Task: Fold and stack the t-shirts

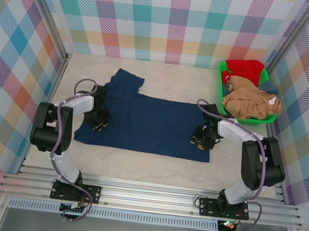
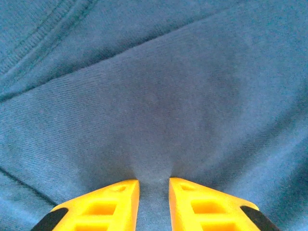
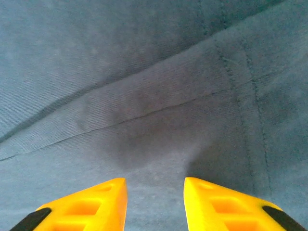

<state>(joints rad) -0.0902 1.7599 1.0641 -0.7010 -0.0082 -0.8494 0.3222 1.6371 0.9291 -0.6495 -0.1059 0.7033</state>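
Left fingers (image 2: 101, 207) slightly apart on navy t-shirt (image 1: 153, 124), right fingers (image 3: 86, 204) slightly apart on it, grip unclear

The scene is viewed from high above and behind, and the navy t-shirt (image 1: 153, 124) seen there is looked down on closely from each wrist.

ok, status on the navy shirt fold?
Left fingers part open on navy t-shirt at its left end, right fingers at its right end. Shirt flat, folded in half lengthwise. Tan t-shirt and red t-shirt wait in green basket. Nothing in the way.
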